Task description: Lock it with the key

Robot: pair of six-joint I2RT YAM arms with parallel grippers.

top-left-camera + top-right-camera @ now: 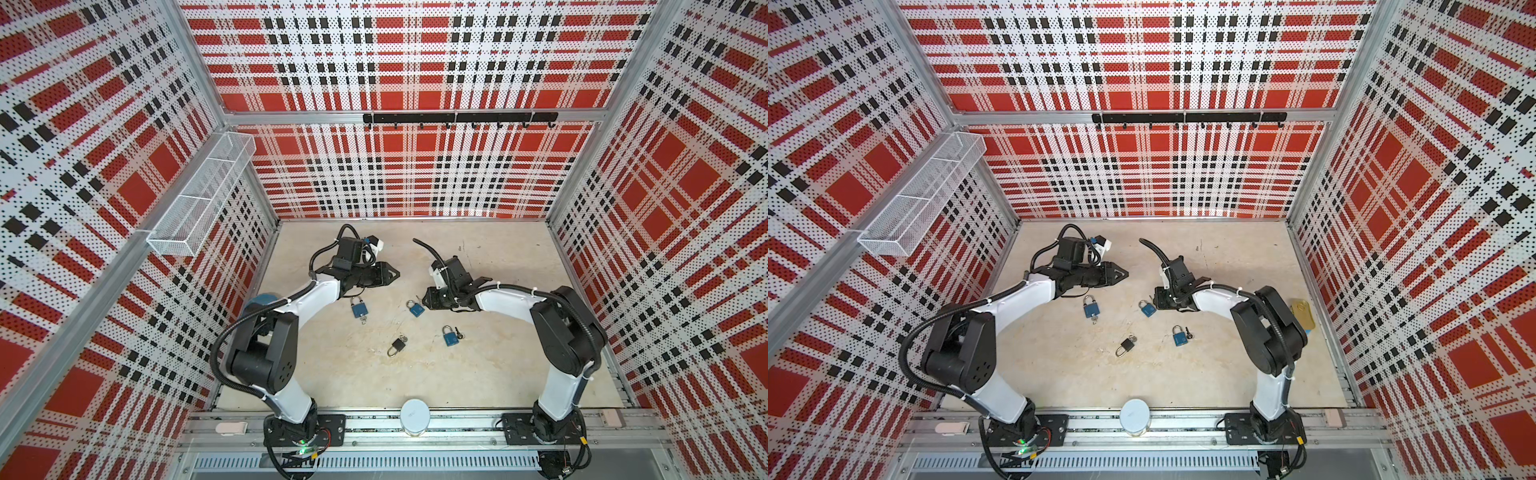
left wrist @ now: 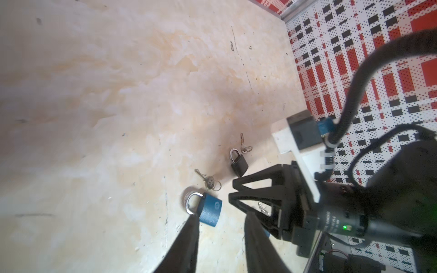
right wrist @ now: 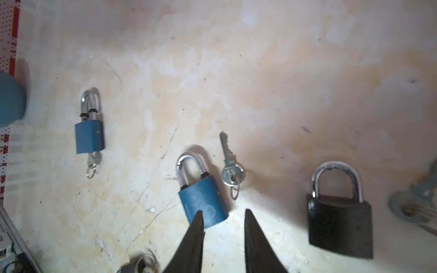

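Note:
A silver key [image 3: 230,165] on a ring lies loose on the beige floor beside a blue padlock [image 3: 203,203] [image 1: 416,309]. My right gripper [image 3: 223,211] [image 1: 426,298] hovers open just short of that padlock, one fingertip [image 3: 199,215] over its corner, nothing held. My left gripper [image 2: 221,217] [image 1: 395,273] stands open farther back, empty, facing the same padlock [image 2: 210,210]. Another blue padlock [image 3: 89,137] [image 1: 358,309] has a key in its base. A black padlock [image 3: 339,227] [image 1: 398,345] lies near.
A third blue padlock [image 1: 449,336] with a black-headed key lies toward the front right. A white jar [image 1: 414,415] stands on the front rail. A wire basket [image 1: 199,195] hangs on the left wall, a hook rail [image 1: 459,118] on the back wall.

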